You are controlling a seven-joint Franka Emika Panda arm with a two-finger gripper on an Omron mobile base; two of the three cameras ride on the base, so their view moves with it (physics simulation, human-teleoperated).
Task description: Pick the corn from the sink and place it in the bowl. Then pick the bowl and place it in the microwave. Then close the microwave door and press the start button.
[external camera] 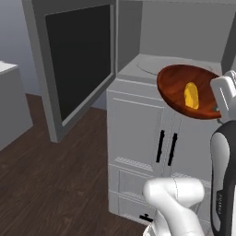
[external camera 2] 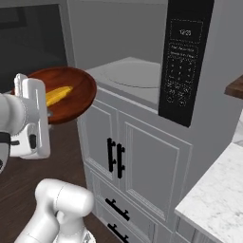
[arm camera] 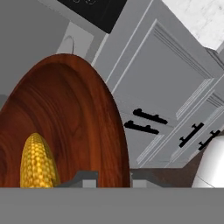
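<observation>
Carrying the bowl [external camera: 184, 94] with the corn [external camera: 191, 95] inside, the gripper [arm camera: 113, 177] clamps its rim just outside the microwave [external camera 2: 142, 71]; next it likely must travel inward over the turntable [external camera 2: 130, 75].

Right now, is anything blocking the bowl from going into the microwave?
Nothing visible blocks it. The bowl, with the corn inside, is held up at the front of the microwave. The microwave door is swung wide open to the left, and the turntable plate looks bare.
</observation>
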